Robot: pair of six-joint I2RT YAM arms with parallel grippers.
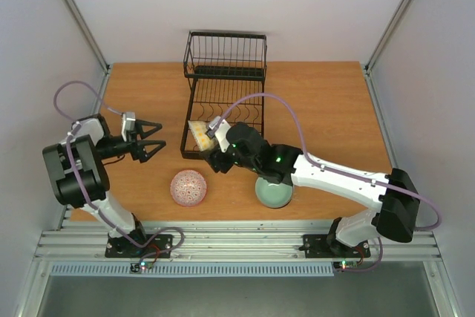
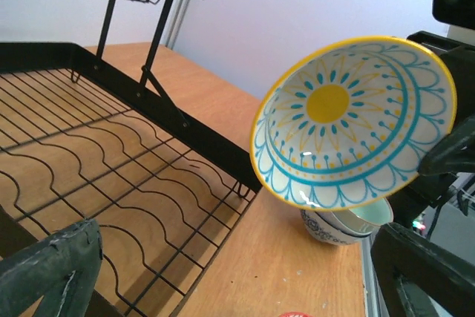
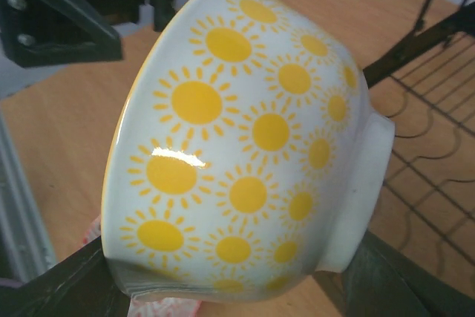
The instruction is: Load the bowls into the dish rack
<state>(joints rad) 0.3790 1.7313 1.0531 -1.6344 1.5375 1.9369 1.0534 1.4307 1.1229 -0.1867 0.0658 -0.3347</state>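
The right gripper (image 1: 211,146) clasped the sun-patterned bowl (image 3: 245,146) on edge; we judged it might slip onto the dish rack (image 1: 187,120) rim. The left gripper (image 1: 153,141) stood released.

The dish rack (image 1: 223,87) is black wire. At its near left corner the sun bowl (image 3: 245,146) is white outside, dotted all over with yellow suns. Inside it has a yellow rim, a yellow centre disc and turquoise rings, rays and scallops on white. Left of the rack, my left end effector (image 1: 160,137) is black. Nearer than the rack, the domed bowl (image 1: 188,188) is red-and-white patterned and the green bowl (image 1: 272,197) is pale celadon. The surface (image 1: 334,109) is orange-brown wood grain.
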